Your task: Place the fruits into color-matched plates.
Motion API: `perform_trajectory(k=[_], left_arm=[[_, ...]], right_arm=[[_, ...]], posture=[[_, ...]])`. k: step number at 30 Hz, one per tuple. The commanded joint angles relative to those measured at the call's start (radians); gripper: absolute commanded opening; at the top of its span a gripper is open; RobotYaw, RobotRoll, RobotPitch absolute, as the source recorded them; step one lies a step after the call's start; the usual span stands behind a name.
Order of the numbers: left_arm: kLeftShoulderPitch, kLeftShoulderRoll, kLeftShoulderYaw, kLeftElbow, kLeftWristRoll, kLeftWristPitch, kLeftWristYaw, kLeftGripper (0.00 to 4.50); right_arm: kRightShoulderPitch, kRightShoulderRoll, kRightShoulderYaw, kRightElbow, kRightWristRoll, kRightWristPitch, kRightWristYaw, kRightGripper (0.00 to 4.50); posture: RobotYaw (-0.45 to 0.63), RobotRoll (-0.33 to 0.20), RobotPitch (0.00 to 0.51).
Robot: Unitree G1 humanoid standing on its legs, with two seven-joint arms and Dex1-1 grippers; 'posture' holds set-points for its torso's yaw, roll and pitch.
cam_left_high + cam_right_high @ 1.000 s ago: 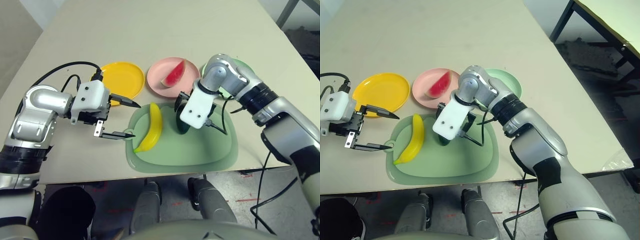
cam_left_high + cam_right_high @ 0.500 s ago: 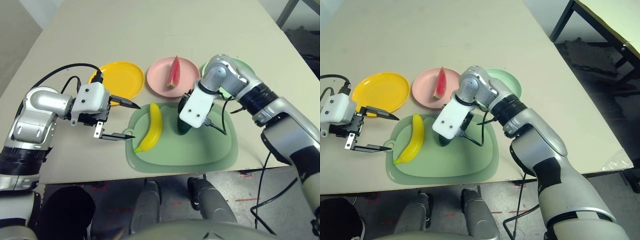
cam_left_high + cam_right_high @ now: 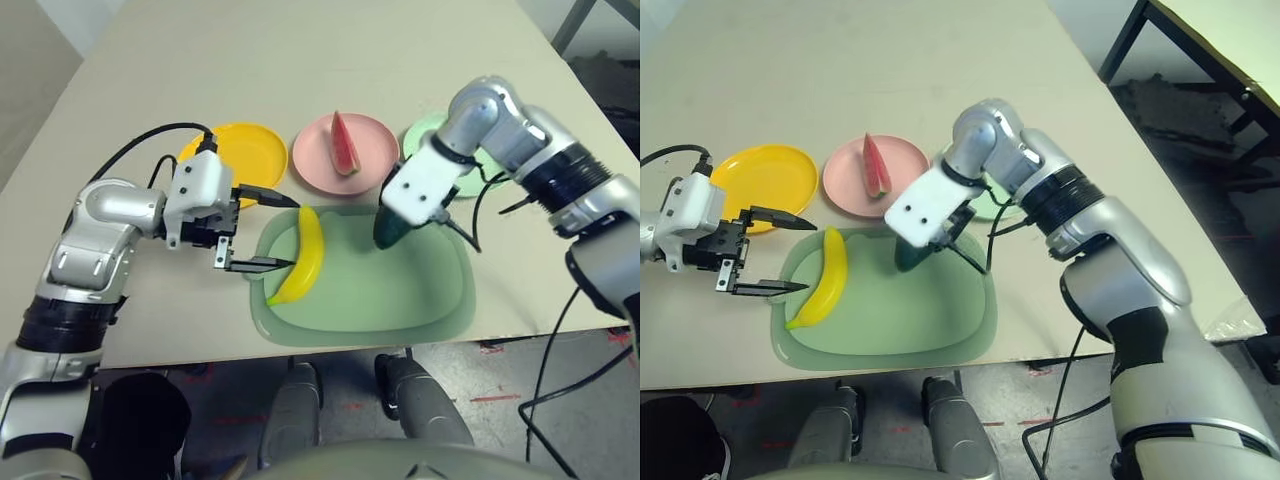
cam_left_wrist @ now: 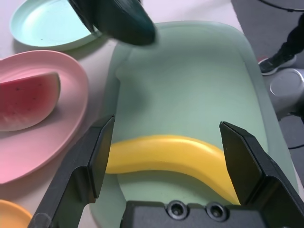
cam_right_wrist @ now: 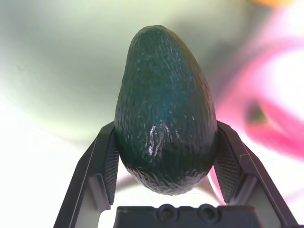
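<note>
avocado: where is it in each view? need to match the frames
Left eye: avocado right of centre, in the right claw, above the cutting board.
Right eye: avocado centre, just right of the banana.
Left wrist: avocado at the top edge.
Right wrist: avocado centre, between the fingers.
Shared landmark: the pink plate.

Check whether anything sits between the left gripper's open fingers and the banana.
Nothing: in the left wrist view the left gripper opens toward the banana, with bare cutting board around it.
</note>
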Motion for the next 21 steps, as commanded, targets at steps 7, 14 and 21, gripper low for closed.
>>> perform_trajectory(k=[7,14,21], left_arm=[[0.000,0.013,-0.022,0.020,0.037,-0.048,-0.020,4.50],[0.014,0.026,-0.015,0.018,0.045,-0.063,-0.025,4.50],[0.021,0.033,-0.010,0.013,0.049,-0.065,-0.021,4.50]], right_arm=[[-0.136,0.075,-0.061,0.445,-0.252,-0.092,-0.135,3.01],[-0.123,0.091,-0.090,0.554,-0.375,-0.052,-0.243,3.01],[-0.116,0.091,-0.104,0.590,-0.465,0.009,-0.314,3.01]], posture=[[-0.04,0.000,0.223],[-0.03,0.000,0.219],[-0.03,0.000,0.216]])
